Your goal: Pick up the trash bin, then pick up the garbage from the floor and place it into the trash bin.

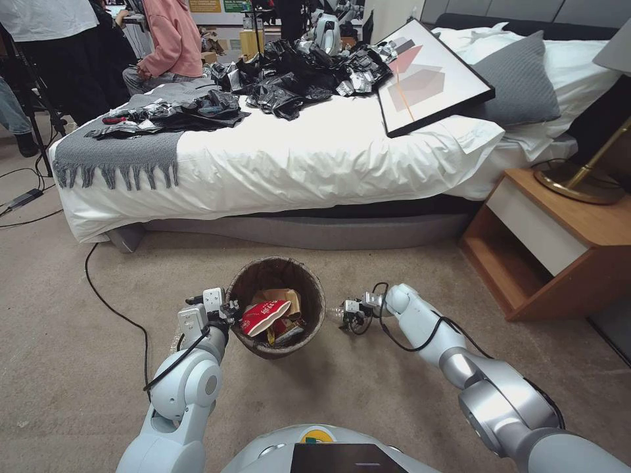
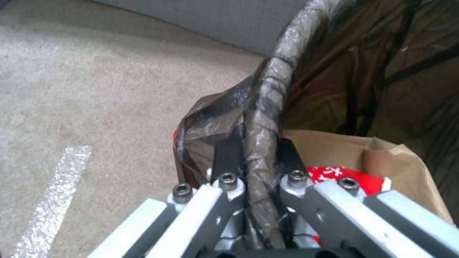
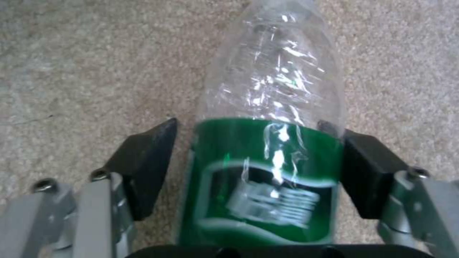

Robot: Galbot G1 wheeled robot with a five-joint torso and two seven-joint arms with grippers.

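bottle [image 3: 268, 143] lying lengthwise between right gripper [image 3: 253, 168] jaws

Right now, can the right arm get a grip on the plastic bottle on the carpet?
Probably yes. The right gripper is open and already straddles the plastic bottle at its green label, nothing between its pads and the bottle. The left gripper is shut on the trash bin rim, out of the way.

Head looks down; wrists close on carpet [image 1: 79, 368], shared.
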